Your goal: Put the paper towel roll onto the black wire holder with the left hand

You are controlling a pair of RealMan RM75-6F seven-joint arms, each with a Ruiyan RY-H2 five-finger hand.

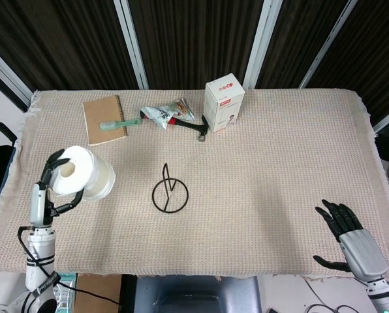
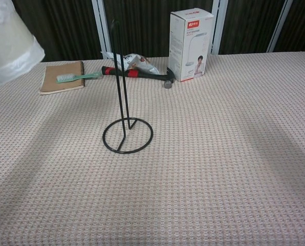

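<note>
My left hand grips the white paper towel roll and holds it up off the table, well left of the black wire holder. In the chest view only the roll's lower part shows at the top left corner, and the left hand is out of that view. The holder stands upright on its ring base with nothing on its post. My right hand is at the table's front right edge, fingers spread and holding nothing.
Along the far side lie a brown notebook with a green brush on it, a crumpled packet, a hammer and a white box. A beige woven cloth covers the table.
</note>
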